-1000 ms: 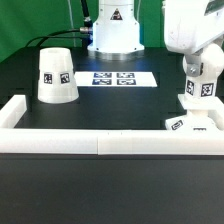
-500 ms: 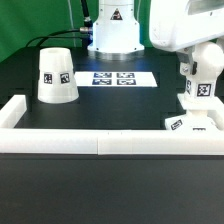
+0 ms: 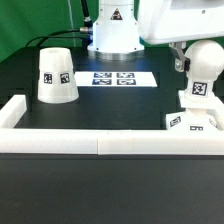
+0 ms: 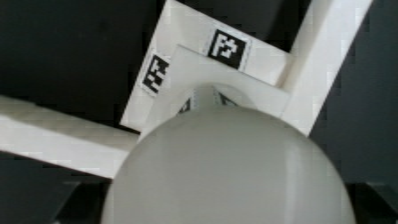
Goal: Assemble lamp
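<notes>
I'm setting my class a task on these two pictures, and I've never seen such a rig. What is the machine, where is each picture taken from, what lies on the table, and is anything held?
The machine is a single robot arm ending in a two-finger hand. One picture comes from a camera standing off the arm. The other comes from a camera on its wrist, looking down past the hand. On the black table, fenced by white rails, are three lamp parts. The cone shade stands on the exterior view's left. The flat base lies on its right, with the rounded bulb upright over it. The marker board belongs to the rig, not the lamp. The hand is at the bulb's top, but I cannot tell whether it grips it.
</notes>
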Motion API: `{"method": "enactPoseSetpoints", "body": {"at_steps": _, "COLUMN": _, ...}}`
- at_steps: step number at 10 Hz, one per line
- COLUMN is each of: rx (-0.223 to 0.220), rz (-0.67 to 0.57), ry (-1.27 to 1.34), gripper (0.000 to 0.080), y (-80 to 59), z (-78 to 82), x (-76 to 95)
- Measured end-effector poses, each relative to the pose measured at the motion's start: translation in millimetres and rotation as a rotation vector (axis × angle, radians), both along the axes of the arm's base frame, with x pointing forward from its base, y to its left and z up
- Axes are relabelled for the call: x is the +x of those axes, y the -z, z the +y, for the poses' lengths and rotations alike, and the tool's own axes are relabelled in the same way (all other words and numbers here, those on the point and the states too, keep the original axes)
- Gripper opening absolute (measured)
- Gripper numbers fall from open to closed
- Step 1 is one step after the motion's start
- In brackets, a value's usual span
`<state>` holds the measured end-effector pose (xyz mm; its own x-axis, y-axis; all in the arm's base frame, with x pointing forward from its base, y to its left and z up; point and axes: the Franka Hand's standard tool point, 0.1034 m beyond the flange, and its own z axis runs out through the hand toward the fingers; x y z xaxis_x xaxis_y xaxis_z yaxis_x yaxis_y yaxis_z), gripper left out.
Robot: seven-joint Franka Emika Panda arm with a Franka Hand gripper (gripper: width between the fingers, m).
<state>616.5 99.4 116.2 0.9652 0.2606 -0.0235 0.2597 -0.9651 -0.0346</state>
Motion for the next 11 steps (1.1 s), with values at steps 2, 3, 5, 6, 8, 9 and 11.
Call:
{"method": "enactPoseSetpoints", "body": {"at_steps": 2, "rx": -0.006, "rz": 0.000, "ry": 0.143, "gripper": 0.0579, "y": -1.8, "z": -3.3, "x": 1.2}}
{"method": "enactPoseSetpoints", "body": {"at_steps": 3, "rx": -0.009, "rz": 0.000, "ry": 0.211, "gripper": 0.0579, "y": -2.6, "z": -5.4, "x": 1.7}}
{"method": "enactPoseSetpoints", "body": {"at_steps": 5, "rx": -0.015, "rz": 0.000, "ry": 0.288, "gripper": 0.0579, "y": -3.3, "z": -7.2, "x": 2.1}}
{"method": "enactPoseSetpoints", "body": {"at_steps": 6, "rx": -0.015, "rz": 0.003, "ry": 0.284, "gripper": 0.0626, "y": -2.3, "z": -6.6, "x": 1.1}}
{"method": "enactPoseSetpoints", "body": {"at_steps": 8, "rx": -0.016, "rz": 0.004, "ry": 0.280, "gripper": 0.0676, "y": -2.5, "z": -4.5, "x": -0.9}}
{"method": "enactPoseSetpoints", "body": {"at_steps": 9, "rx": -0.016, "rz": 0.006, "ry": 0.277, "gripper": 0.0696, "y": -4.2, "z": -3.2, "x": -4.6}}
{"method": "enactPoseSetpoints", "body": {"at_steps": 11, "rx": -0.019, "rz": 0.015, "ry": 0.277, "gripper": 0.0698, "y": -8.2, "z": -5.3, "x": -17.1}}
